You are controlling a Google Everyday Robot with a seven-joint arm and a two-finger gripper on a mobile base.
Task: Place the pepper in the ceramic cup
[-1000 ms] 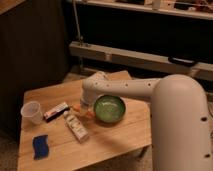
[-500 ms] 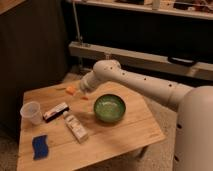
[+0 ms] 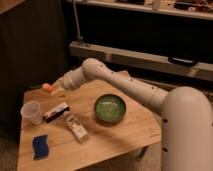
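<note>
My gripper (image 3: 53, 89) is at the far left of the wooden table (image 3: 125, 137), shut on the small orange-red pepper (image 3: 47, 87), which it holds above the table's back left corner. The white arm reaches to it from the right. The whitish ceramic cup (image 3: 31, 112) stands upright near the table's left edge, in front of and below the pepper, a short way apart from the gripper.
A wide green bowl (image 3: 110, 108) sits in the middle of the table. A flat red-and-white packet (image 3: 56, 111) and a white printed tube (image 3: 75, 126) lie between bowl and cup. A blue sponge (image 3: 40, 146) lies at the front left corner.
The gripper rose from the table beside the bowl with the pepper in it and carried it left, towards the back left corner above the cup.
</note>
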